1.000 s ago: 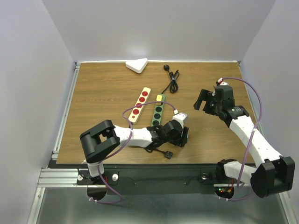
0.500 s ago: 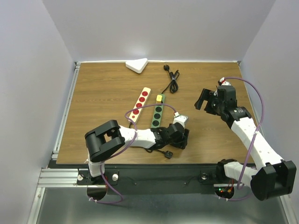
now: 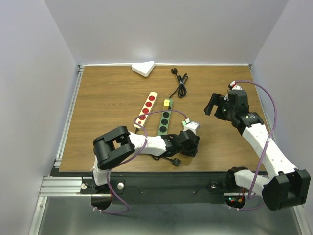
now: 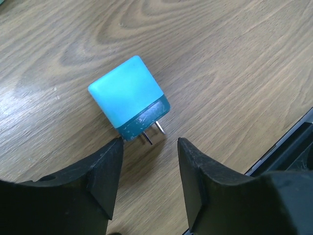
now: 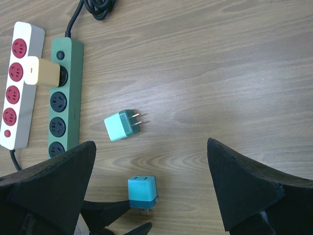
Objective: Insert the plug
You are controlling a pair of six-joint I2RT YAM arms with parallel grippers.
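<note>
A blue plug [image 4: 129,95] lies flat on the wooden table, its two metal prongs [image 4: 151,134] pointing at my left gripper [image 4: 149,147]. That gripper is open; its jaws stand either side of the prongs, the left fingertip [image 4: 113,149] almost at the plug's corner, nothing held. The right wrist view shows the same blue plug [image 5: 143,192] and a light green plug [image 5: 122,125] lying apart. A green power strip [image 3: 164,120] carries a yellow plug [image 3: 168,103]. My right gripper [image 3: 215,105] hovers open to the right, well above the table.
A cream strip with red sockets [image 3: 145,108] lies beside the green one. A coiled black cable [image 3: 180,83] and a white triangular block [image 3: 143,68] sit at the back. A black plug [image 3: 174,161] lies by the near edge, just past my left gripper [image 3: 188,143].
My left arm has slid a little right and toward the near edge, its elbow swinging in. The right arm has barely moved.
</note>
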